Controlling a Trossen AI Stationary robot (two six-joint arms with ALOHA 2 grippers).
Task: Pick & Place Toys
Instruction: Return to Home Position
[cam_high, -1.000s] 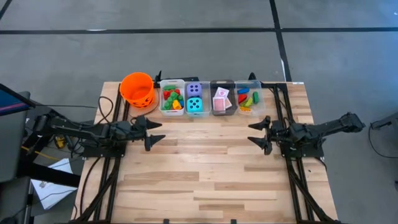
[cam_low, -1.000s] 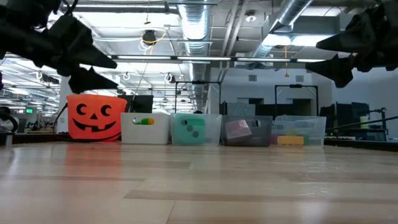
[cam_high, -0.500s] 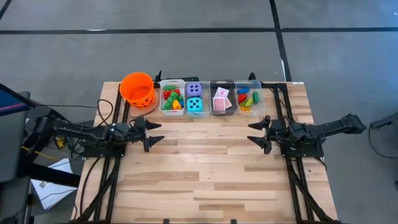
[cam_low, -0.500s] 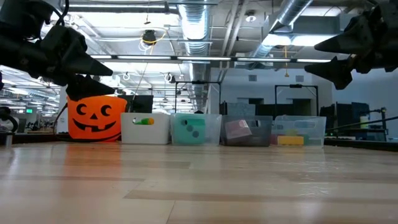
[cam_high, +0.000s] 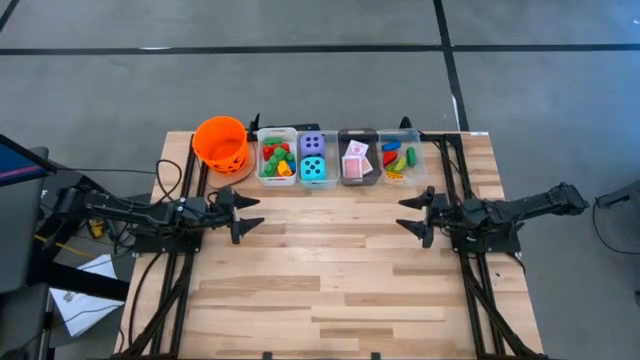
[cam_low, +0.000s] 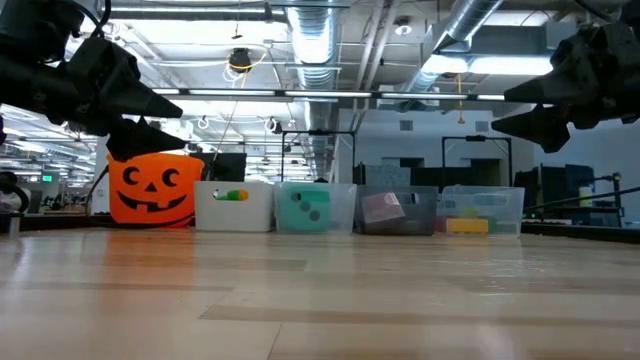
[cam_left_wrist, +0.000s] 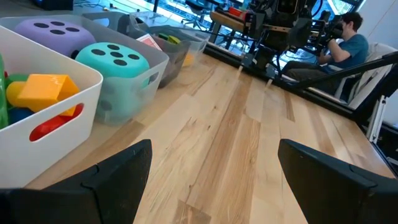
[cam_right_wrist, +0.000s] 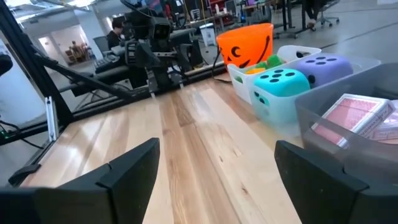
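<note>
The toys lie in four bins along the table's far edge. Coloured bricks (cam_high: 276, 160) fill the white bin. The purple die (cam_high: 313, 144) and the teal die (cam_high: 314, 169) share the second bin. Pink-backed cards (cam_high: 355, 160) lie in the dark bin. More bricks (cam_high: 398, 158) lie in the rightmost bin. My left gripper (cam_high: 252, 214) is open and empty above the table, left of centre, near side of the bins. My right gripper (cam_high: 406, 213) is open and empty right of centre, facing the left one. Both hover clear of the tabletop in the low view.
An orange pumpkin bucket (cam_high: 221, 143) stands at the far left of the bin row. The wooden tabletop (cam_high: 330, 270) stretches bare between and in front of the arms. A seated person (cam_left_wrist: 348, 37) shows beyond the table in the left wrist view.
My left gripper has barely moved and sits slightly lower in the low view. My right gripper has sunk slightly. Nothing in the bins has moved.
</note>
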